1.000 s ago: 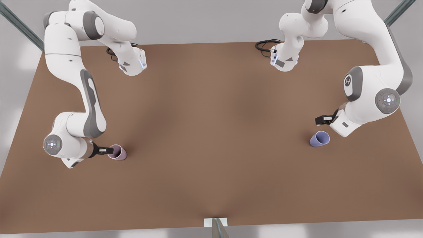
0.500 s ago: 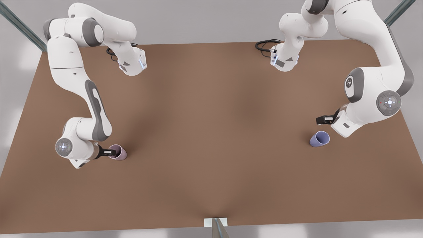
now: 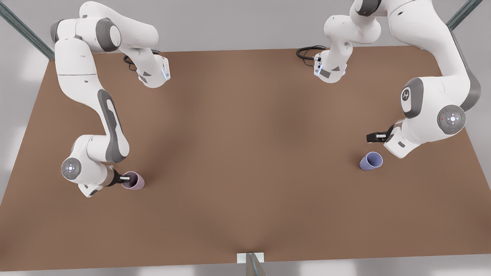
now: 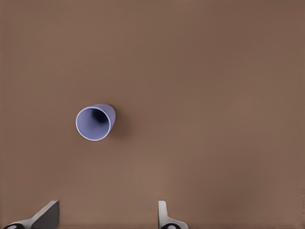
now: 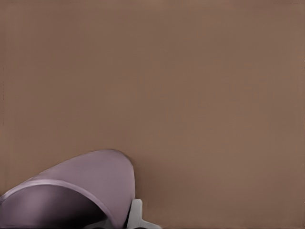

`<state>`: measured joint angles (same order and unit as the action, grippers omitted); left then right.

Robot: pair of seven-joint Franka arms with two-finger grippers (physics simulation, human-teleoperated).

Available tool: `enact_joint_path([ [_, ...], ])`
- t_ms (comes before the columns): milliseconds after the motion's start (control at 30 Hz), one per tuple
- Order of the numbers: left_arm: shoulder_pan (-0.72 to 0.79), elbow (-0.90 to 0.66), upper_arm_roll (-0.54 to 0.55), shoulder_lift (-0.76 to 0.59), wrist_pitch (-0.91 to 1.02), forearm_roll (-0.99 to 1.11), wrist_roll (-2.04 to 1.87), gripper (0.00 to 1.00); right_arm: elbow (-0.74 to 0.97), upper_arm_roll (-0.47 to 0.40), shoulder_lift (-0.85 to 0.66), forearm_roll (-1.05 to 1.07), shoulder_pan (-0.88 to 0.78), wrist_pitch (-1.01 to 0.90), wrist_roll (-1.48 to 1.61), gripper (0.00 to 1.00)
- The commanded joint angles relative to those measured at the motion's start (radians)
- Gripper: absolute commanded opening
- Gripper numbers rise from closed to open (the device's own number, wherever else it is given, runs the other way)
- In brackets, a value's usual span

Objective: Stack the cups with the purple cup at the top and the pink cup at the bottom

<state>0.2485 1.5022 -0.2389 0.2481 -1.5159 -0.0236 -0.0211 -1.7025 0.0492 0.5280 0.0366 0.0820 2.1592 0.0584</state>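
The pink cup is near the front view's left, tilted, with its mouth toward my right gripper. That gripper is shut on the cup's rim, one finger inside and one finger outside the pink cup wall. The purple cup stands on the table at the front view's right. My left gripper hovers just behind it, open and apart from it. In the left wrist view the purple cup lies well ahead of the spread fingertips.
The brown table is bare between the two cups. The arm bases and black cables sit at the far edge. A small white bracket is at the middle of the near edge.
The right gripper and the pink cup shifted slightly toward the front view's left and the near edge. The left arm barely moved; the purple cup stayed put.
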Motion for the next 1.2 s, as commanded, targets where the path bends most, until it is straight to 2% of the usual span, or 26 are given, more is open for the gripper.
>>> enact_joint_path([
  [0, 0.0, 0.0, 0.0, -0.001, 0.005, 0.002, -0.002, 1.0, 0.032, 0.021, -0.008, 0.014, -0.005, -0.079, -0.022, 0.21],
  [67, 0.0, 0.0, 0.0, 0.0, 0.006, 0.002, -0.002, 1.0, 0.061, 0.104, 0.001, 0.017, -0.021, -0.079, -0.127, 0.21],
  [200, 0.0, 0.0, 0.0, 0.0, 0.006, 0.002, -0.002, 1.0, 0.187, 0.104, 0.04, 0.019, -0.244, -0.079, -0.463, 0.21],
  [300, 0.0, 0.0, 0.0, 0.004, 0.006, 0.002, -0.002, 1.0, 0.421, 0.104, 0.171, 0.017, -0.439, -0.156, -0.765, 0.21],
  [367, 0.0, 0.001, 0.0, 0.004, 0.006, 0.005, -0.005, 1.0, 0.63, 0.103, 0.294, 0.016, -0.536, -0.197, -0.9, 0.21],
  [400, 0.0, 0.001, 0.0, 0.004, 0.011, 0.005, -0.008, 1.0, 0.791, 0.101, 0.408, 0.014, -0.596, -0.226, -0.966, 0.21],
  [500, -0.017, -0.002, -0.002, 0.016, 0.008, 0.007, -0.002, 1.0, 0.962, 0.103, 0.561, 0.017, -0.668, -0.151, -0.985, 0.21],
  [567, -0.074, -0.003, -0.002, 0.04, -0.003, 0.002, 0.001, 1.0, 0.965, 0.166, 0.609, 0.019, -0.688, -0.013, -0.983, 0.21],
  [633, -0.135, -0.008, -0.002, 0.088, -0.046, 0.007, 0.007, 1.0, 0.968, 0.167, 0.653, 0.019, -0.725, 0.093, -0.971, 0.21],
  [667, -0.152, -0.008, -0.002, 0.099, -0.09, 0.008, 0.019, 1.0, 0.974, 0.188, 0.653, 0.019, -0.725, 0.103, -0.973, 0.21],
  [700, -0.216, 0.021, -0.002, 0.106, -0.226, 0.005, 0.044, 1.0, 0.975, 0.205, 0.655, 0.019, -0.725, 0.114, -0.97, 0.21],
  [767, -0.25, 0.17, -0.002, 0.114, -0.478, -0.004, 0.085, 1.0, 0.975, 0.205, 0.676, 0.019, -0.725, 0.119, -0.954, 0.21],
  [867, -0.321, 0.216, 0.0, 0.158, -0.555, -0.006, 0.082, 1.0, 0.974, 0.204, 0.682, 0.019, -0.726, 0.12, -0.956, 0.21],
  [967, -0.328, 0.311, 0.01, 0.158, -0.633, -0.038, 0.084, 1.0, 0.974, 0.195, 0.678, 0.013, -0.726, 0.062, -0.963, 0.21],
  [1000, -0.328, 0.334, 0.012, 0.158, -0.633, -0.038, 0.084, 1.0, 0.974, 0.181, 0.669, 0.011, -0.728, 0.007, -0.97, 0.31],
  [1033, -0.328, 0.337, 0.015, 0.161, -0.636, -0.044, 0.084, 1.0, 0.974, 0.178, 0.667, 0.011, -0.728, -0.015, -0.97, 0.5],
  [1067, -0.328, 0.337, 0.027, 0.162, -0.656, -0.053, 0.084, 1.0, 0.974, 0.178, 0.669, 0.009, -0.728, -0.007, -0.973, 0.74],
  [1100, -0.328, 0.337, 0.036, 0.163, -0.661, -0.053, 0.084, 1.0, 0.974, 0.178, 0.669, 0.011, -0.728, -0.002, -0.985, 0.85],
  [1167, -0.327, 0.34, 0.046, 0.163, -0.665, -0.064, 0.084, 1.0, 0.974, 0.178, 0.672, 0.011, -0.728, 0.007, -0.985, 0.94],
])
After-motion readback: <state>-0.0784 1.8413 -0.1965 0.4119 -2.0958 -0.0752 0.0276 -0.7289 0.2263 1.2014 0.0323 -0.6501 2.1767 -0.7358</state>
